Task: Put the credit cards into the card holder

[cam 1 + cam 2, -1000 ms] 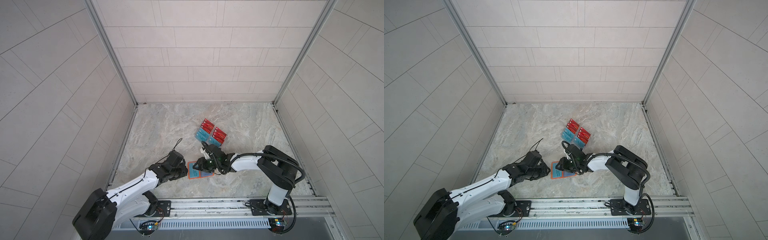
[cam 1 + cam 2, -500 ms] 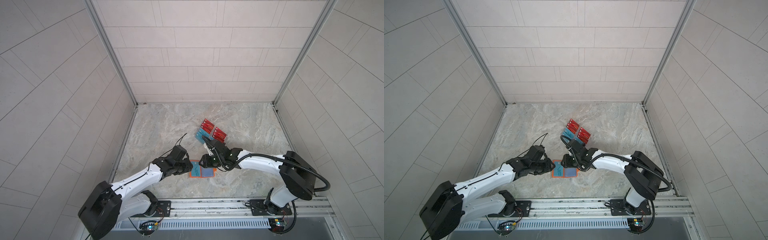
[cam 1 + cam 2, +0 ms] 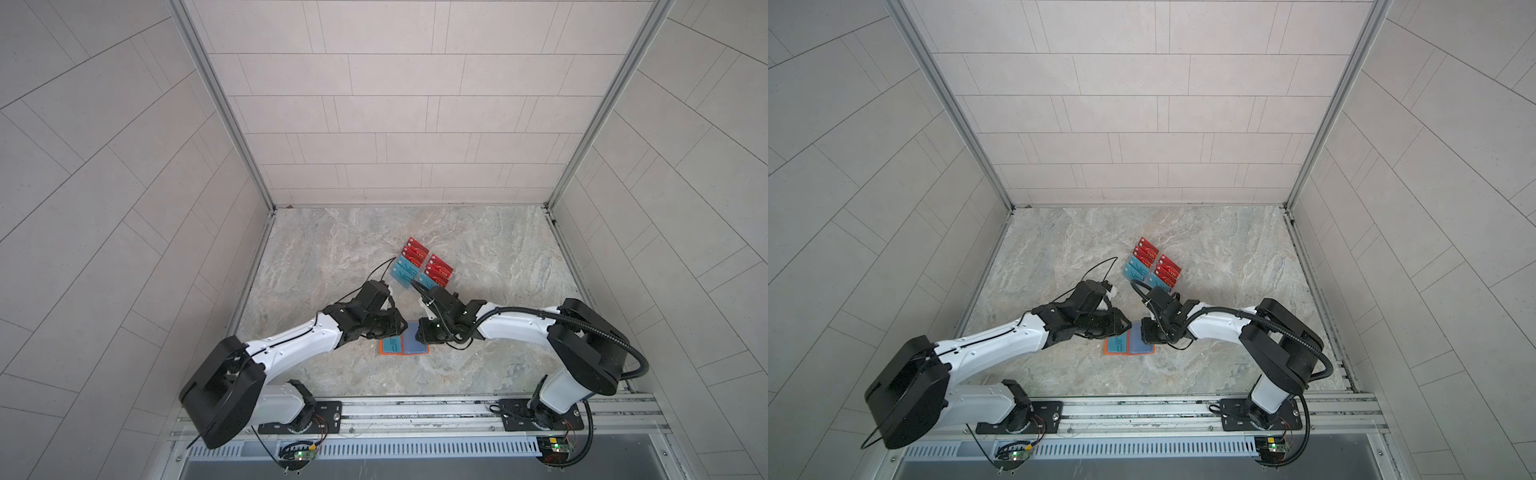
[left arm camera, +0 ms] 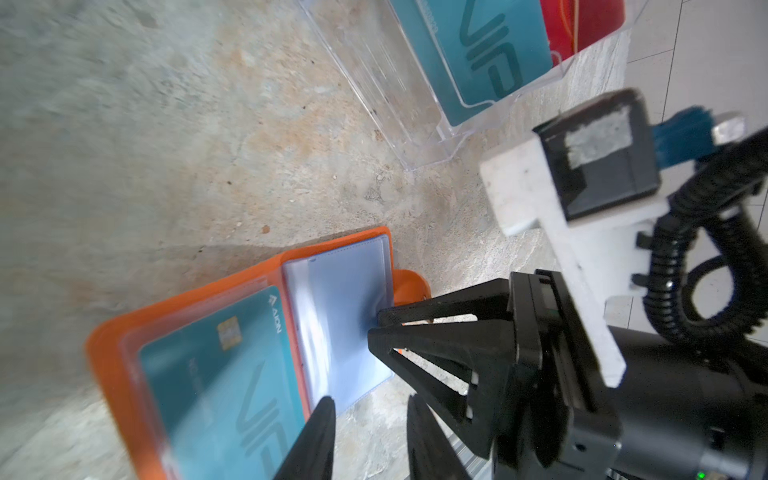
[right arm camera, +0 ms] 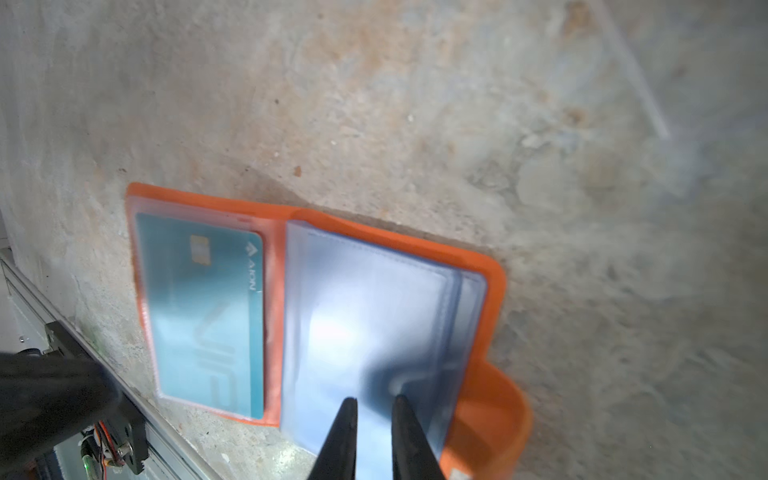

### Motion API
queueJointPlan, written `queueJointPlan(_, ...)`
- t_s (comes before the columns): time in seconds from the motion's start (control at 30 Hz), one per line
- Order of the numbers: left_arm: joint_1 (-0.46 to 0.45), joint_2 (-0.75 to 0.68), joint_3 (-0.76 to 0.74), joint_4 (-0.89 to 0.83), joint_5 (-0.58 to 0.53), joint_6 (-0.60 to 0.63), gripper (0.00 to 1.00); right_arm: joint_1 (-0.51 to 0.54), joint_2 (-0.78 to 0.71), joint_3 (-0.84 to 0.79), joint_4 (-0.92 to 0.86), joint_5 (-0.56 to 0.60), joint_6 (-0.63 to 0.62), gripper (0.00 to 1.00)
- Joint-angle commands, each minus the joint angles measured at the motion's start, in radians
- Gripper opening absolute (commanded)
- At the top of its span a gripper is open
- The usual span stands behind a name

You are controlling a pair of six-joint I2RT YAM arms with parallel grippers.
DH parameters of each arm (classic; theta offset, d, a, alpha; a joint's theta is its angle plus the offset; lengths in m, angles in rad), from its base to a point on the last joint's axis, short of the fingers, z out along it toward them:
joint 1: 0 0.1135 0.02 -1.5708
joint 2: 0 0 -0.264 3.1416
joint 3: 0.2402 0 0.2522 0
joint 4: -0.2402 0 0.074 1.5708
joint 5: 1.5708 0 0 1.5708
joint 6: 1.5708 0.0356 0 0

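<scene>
Card holder (image 5: 498, 415): one, orange, spread open flat on the table (image 3: 332, 257), toward 6 o'clock from its middle in both top views. One marbled table; two white-and-black arms (image 3: 299, 345). One clear acrylic rack (image 4: 395, 104) at the holder's 12 o'clock, loaded with red and teal credit cards (image 3: 415, 253) in two columns; exact tally too small to read. Left gripper (image 4: 370, 399) just beside the holder, near its 11 o'clock, fingers (image 4: 316, 440) narrowly parted, empty. Right gripper (image 5: 375, 399) at its 2 o'clock, fingers (image 5: 340, 436) nearly together over the clear sleeves (image 5: 374, 324); pinching or not, cannot tell. One teal card (image 5: 208, 311) tucked in the 9 o'clock half.
</scene>
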Motion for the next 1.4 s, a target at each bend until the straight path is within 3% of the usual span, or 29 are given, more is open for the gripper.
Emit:
queueJointPlan(0.0, -0.003, 0.047, -0.016, 0.119, 0.048, -0.022, 0.34, -0.009, 0.01, -0.011, -0.013, 0.015, -0.021, 0.17)
queueJointPlan(0.17, -0.002, 0.123, -0.044, 0.23, 0.077, -0.057, 0.35, -0.009, 0.01, -0.029, -0.016, 0.024, -0.02, 0.15)
queueJointPlan(0.37, -0.002, 0.158, -0.064, 0.238, 0.051, -0.05, 0.42, -0.009, 0.006, -0.036, -0.029, 0.045, -0.029, 0.15)
queueJointPlan(0.6, -0.002, 0.205, -0.1, 0.303, 0.072, -0.077, 0.43, -0.009, 0.016, -0.035, -0.027, 0.046, -0.027, 0.15)
queueJointPlan(0.9, -0.002, 0.215, -0.129, 0.319, 0.068, -0.094, 0.43, -0.009, 0.026, -0.03, -0.029, 0.048, -0.024, 0.15)
queueJointPlan(1.37, -0.003, 0.189, -0.231, 0.485, 0.127, -0.182, 0.43, -0.008, 0.026, -0.028, -0.035, 0.056, -0.019, 0.15)
